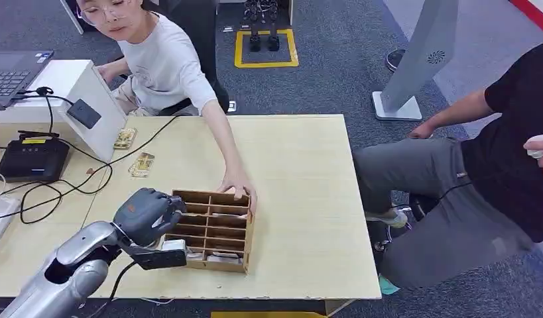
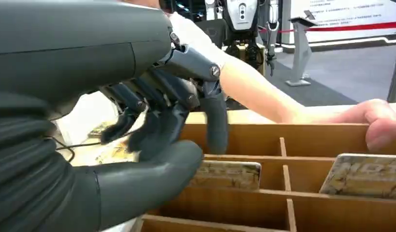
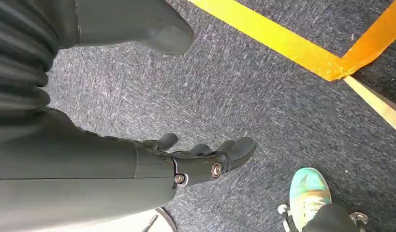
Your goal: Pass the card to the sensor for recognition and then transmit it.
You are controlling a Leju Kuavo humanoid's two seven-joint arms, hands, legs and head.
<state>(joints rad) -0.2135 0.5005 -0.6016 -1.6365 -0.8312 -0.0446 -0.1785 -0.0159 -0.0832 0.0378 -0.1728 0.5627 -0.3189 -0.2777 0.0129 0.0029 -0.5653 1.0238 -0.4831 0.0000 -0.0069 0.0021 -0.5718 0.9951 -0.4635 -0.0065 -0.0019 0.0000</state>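
Landmark: wooden compartment rack (image 1: 215,228), sitting on the pale table (image 1: 301,199).

Left hand (image 1: 146,213) over the rack's far-left corner, fingers (image 2: 162,111) loosely curled and spread, thumb (image 2: 152,179) apart below them, nothing gripped. Seen from the left wrist: fingertips hanging just above the rack's back-left compartments, thumb just in front of a card (image 2: 227,174) standing in a compartment; contact between thumb and that card cannot be told. Second card (image 2: 365,175) leaning in the next compartment along the same row, apart from the left hand. Two more cards (image 1: 141,164) lying flat on the table beyond the rack's far-left corner, another (image 1: 125,138) further back, touching the foot of a white stand. Dark sensor pad (image 1: 83,113) mounted on that white stand's sloped face, well beyond the rack's far-left side, cable running from it.

A person's hand (image 1: 239,187) resting on the rack's far edge, fingers hooked over the rim, arm reaching from behind the table. Another person in a black top (image 1: 514,132) seated to the rack's right, off the table.

Black box (image 1: 31,159) with cables far left of the rack, a laptop (image 1: 13,71) behind it.

Right hand (image 3: 205,159) hanging over grey carpet, away from the rack, fingers slightly bent and apart, holding nothing. Yellow floor tape (image 3: 283,43) on the carpet near it.
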